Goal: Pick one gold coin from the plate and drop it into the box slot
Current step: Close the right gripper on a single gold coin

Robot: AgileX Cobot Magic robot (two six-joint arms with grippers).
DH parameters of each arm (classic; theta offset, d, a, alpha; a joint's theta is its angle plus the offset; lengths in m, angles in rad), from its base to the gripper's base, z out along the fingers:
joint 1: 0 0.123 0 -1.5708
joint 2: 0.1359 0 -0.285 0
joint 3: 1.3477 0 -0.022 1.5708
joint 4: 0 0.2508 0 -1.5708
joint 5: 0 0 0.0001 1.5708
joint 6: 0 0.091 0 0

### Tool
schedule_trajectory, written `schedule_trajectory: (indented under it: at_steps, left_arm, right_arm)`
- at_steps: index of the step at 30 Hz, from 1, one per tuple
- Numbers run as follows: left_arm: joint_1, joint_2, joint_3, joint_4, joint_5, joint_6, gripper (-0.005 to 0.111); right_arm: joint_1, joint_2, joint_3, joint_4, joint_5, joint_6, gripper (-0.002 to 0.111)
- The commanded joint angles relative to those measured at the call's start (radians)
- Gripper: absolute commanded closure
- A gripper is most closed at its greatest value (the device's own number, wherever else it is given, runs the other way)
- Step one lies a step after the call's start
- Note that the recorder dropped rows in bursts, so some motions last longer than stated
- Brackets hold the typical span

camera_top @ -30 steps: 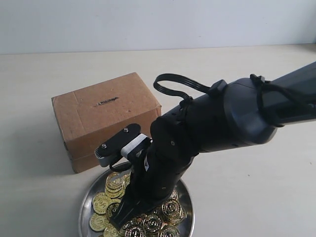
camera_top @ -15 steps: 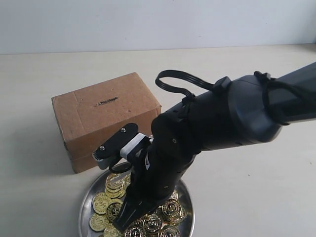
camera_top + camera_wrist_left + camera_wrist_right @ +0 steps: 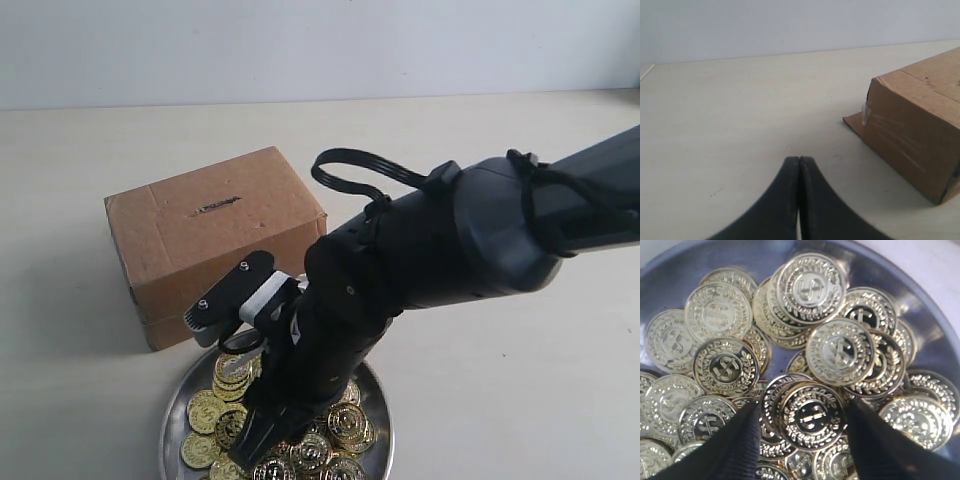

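The silver plate (image 3: 172,420) sits at the near edge, heaped with gold coins (image 3: 214,408). Behind it stands the brown cardboard box (image 3: 230,250), its dark slot (image 3: 215,207) on the top face. My right gripper (image 3: 252,442) reaches down into the plate. In the right wrist view this gripper (image 3: 805,410) is open, and its black fingers (image 3: 740,440) straddle one gold coin (image 3: 811,416) lying flat on top of the pile inside the plate (image 3: 922,307). The left gripper (image 3: 799,160) is shut and empty, low over the table, with the box (image 3: 912,130) ahead and to one side.
The pale table (image 3: 480,400) surrounds the box and plate. My bulky right arm (image 3: 450,240) hangs over the plate and hides much of it. A black cable loop (image 3: 350,170) arches above the wrist. The plate almost touches the box's near side.
My right gripper has opened wider at the coin pile. The box, the plate and the left gripper stay put.
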Motion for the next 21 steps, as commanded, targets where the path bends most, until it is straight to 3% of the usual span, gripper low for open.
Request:
schedule_trajectory:
  at_steps: [1,6,10,15,17,19,21]
  left_arm:
    - [-0.007,-0.005,-0.001,-0.009,-0.009,-0.006,0.107]
    - [-0.007,-0.005,-0.001,-0.009,-0.009,-0.006,0.107]
    - [-0.007,-0.005,-0.001,-0.009,-0.009,-0.006,0.107]
    - [-0.007,-0.005,-0.001,-0.009,-0.009,-0.006,0.107]
    - [-0.007,-0.005,-0.001,-0.009,-0.009,-0.006,0.107]
    - [-0.007,-0.005,-0.001,-0.009,-0.009,-0.006,0.107]
    - [-0.007,-0.005,-0.001,-0.009,-0.009,-0.006,0.107]
  right_arm:
    - [-0.005,0.004,-0.002,0.000,-0.016,0.005,0.057]
    - [-0.005,0.004,-0.002,0.000,-0.016,0.025,0.059]
    - [-0.005,0.004,-0.002,0.000,-0.014,0.025,0.077]
    - [-0.005,0.004,-0.002,0.003,-0.018,0.025,0.079]
    - [-0.005,0.004,-0.002,0.003,-0.028,0.025,0.076]
    - [-0.005,0.004,-0.002,0.003,-0.048,0.069,0.060]
    - [-0.006,0.004,-0.002,0.003,-0.058,0.108,0.057]
